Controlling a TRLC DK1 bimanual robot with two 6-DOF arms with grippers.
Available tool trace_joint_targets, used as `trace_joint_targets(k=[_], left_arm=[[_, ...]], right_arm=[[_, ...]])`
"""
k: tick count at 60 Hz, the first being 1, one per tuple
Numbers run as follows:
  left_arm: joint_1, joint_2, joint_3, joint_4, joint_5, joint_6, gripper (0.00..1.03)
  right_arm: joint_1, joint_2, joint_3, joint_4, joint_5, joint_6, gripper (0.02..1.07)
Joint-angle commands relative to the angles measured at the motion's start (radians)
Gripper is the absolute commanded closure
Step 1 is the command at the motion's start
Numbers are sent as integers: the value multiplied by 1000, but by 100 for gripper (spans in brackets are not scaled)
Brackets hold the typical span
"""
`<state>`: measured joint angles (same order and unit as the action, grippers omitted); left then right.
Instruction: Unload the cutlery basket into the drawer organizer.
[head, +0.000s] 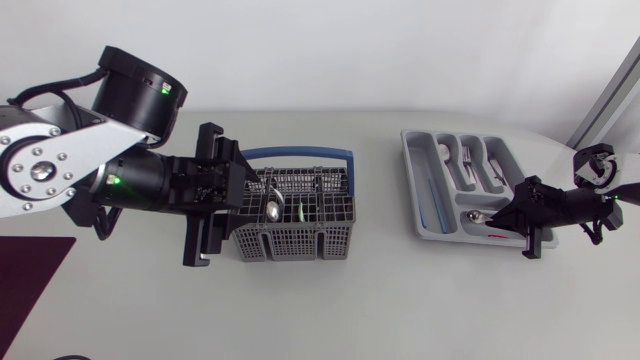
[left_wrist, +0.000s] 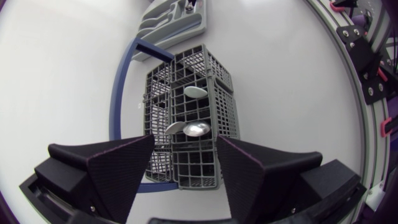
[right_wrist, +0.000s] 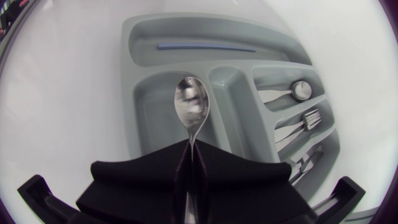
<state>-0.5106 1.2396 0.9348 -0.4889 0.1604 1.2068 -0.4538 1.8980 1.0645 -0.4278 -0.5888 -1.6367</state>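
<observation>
**Spoon (right_wrist: 191, 107) pinched over the organizer (right_wrist: 134, 74) – release comes next**

The right gripper (right_wrist: 191, 149) has its fingers pressed together on the spoon's stem from both sides. The bowl sticks out ahead of them, over the organizer's wide compartment beside the long slot that holds a blue strip (right_wrist: 205, 46). I cannot tell whether the bowl touches the floor of that compartment.

This looks like the placing step for this piece. The next move calls for easing down and parting the fingers so the spoon lies flat inside the walls rather than across one. A second spoon (right_wrist: 292, 91) already lies in a narrower slot, with forks (right_wrist: 301, 119) in the next one, so the choice of compartment deserves a check.

The left gripper (left_wrist: 185, 146) has its fingers spread wide with nothing between them – it hovers just at the near end of the basket (left_wrist: 205, 74). More spoons (left_wrist: 198, 129) stand there, so unloading is well short of done.

The right wrist view shows the pinch and the slots' contents most clearly. Only the left wrist view shows three bowls in the basket, where the head view shows two clearly. The head view alone shows basket and organizer well apart, one arm at each.
</observation>
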Motion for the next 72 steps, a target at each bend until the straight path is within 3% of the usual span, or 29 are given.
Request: trace_joint_targets(k=[1, 5, 10, 19, 31, 35, 55, 72], left_arm=[[9, 12, -30, -4, 13, 76, 17], [9, 20, -36, -13, 14, 111, 17], [7, 24, -45, -19, 14, 137, 17], [6, 43, -51, -20, 14, 174, 17], [6, 78, -50, -16, 13, 221, 17], [3, 87, -53, -11, 4, 240, 17], [-2, 118, -13, 1, -38, 209, 17], [-2, 210, 282, -247, -35, -286, 18]], right_arm=[[-8, 24, 25, -29, 21, -72, 101], [-2, 26, 25, -37, 44, -84, 99], [7, 26, 31, -39, 66, -74, 79], [24, -25, 15, -34, 84, -40, 54], [50, -143, -12, -23, 52, 78, 32], [73, -188, -38, -22, 41, 113, 19], [248, -461, -264, 93, -11, 357, 17], [412, -603, -396, 219, -5, 592, 17]])
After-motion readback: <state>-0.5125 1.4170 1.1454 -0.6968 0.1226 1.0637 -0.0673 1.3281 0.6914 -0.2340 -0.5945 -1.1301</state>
